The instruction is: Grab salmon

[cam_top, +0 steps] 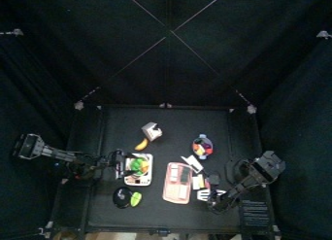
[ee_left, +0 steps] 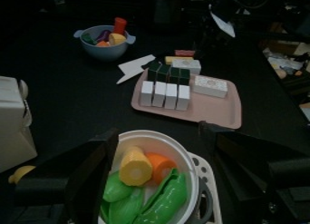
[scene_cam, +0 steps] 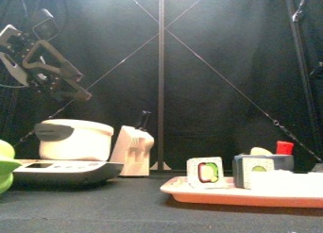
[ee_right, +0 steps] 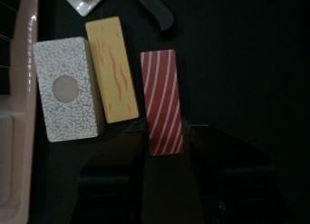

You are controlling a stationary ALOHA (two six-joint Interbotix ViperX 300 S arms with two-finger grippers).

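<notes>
The right gripper [ee_right: 166, 153] is seen directly over the salmon [ee_right: 162, 101], a red-and-white striped slab lying flat on the bare black table [cam_top: 176, 122]; its jaws are held apart, one on each side of the slab's near end, with nothing clamped. In the right wrist view a yellow-orange striped piece [ee_right: 112, 68] is set just beside the salmon at its 9 o'clock, long edges nearly touching, and a white speckled piece [ee_right: 64, 87] with a pale oval centre lies beyond that, against the rim of the pink tray [ee_right: 13, 128]. Open table is left on the salmon's 3 o'clock side, so room for the jaws is tight on one flank only. In the top view the salmon spot is taken to be at roughly 5 o'clock on the table, near the right arm, though it is too small there to be picked out with certainty. The left gripper [ee_left: 152, 170] is held over a white bowl [ee_left: 194, 155] of plastic vegetables at about 9 o'clock on the table, jaws spread wide and empty. A blue bowl [ee_left: 104, 39] of small items sits past the tray's sushi blocks [ee_left: 166, 93] in the left wrist view. A white rice cooker [scene_cam: 74, 141] is seen in the front view.
</notes>
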